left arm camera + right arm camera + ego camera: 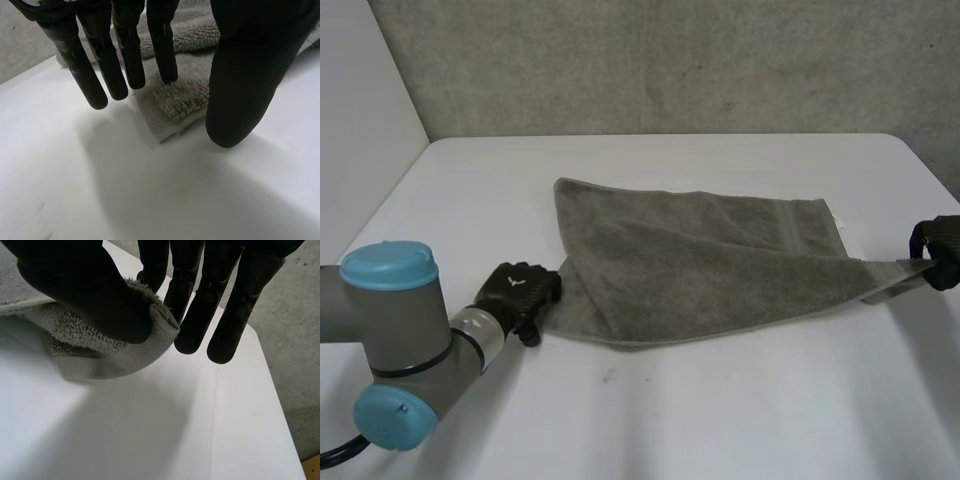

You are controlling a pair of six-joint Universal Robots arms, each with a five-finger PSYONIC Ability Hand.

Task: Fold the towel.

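A grey towel [700, 265] lies partly folded across the middle of the white table [720, 410], one layer turned over another. My left hand [520, 293] is at the towel's near left corner. In the left wrist view, that hand [250, 75] has straight fingers and the thumb held apart, hovering over the towel corner [175, 107], which lies flat on the table. My right hand [942, 250] holds the towel's right corner, stretched out to a point and raised off the table. In the right wrist view, the thumb [85, 285] pinches the towel corner [90, 352] against the fingers.
Grey concrete floor shows beyond the table's far edge. The right hand is close to the table's right edge [272, 390], with the floor beyond it. Bare table [150, 200] stretches in front of the towel.
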